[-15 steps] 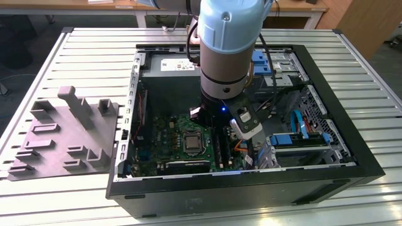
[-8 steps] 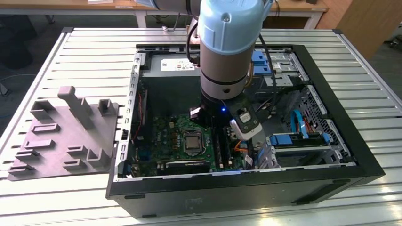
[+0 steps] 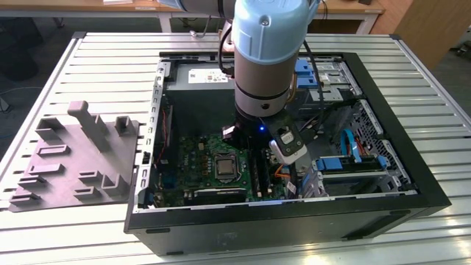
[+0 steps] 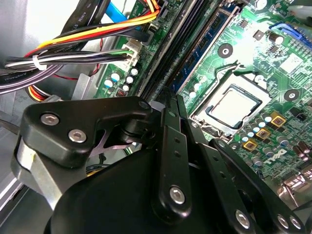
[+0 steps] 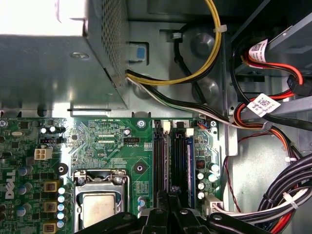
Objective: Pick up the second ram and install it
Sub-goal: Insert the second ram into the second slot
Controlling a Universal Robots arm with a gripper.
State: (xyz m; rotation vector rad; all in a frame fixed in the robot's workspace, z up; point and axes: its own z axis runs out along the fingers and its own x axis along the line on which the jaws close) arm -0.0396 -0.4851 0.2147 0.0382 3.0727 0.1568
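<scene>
Claw (image 4: 170,95) is down inside the open PC case (image 3: 294,215), which sits mid-counter (image 3: 110,49). Fingers narrow, nearly together, tips right at the row of black mem slots (image 5: 159,161) on the green mobo (image 5: 105,139). Can't tell if anything is pinched between them.

Second ram (image 4: 207,48), a thin blue stick, stands edge-up along the slot row in both wrist views (image 5: 190,161), just beside the claw tips. Contact w/ the tips isn't clear.

CPU socket (image 4: 236,105) is near the slots, on the side away from the cable bundle (image 4: 87,36). Grey moulded fixture (image 3: 74,160) lies on the counter beside the case, toward the exterior view's left edge.
</scene>
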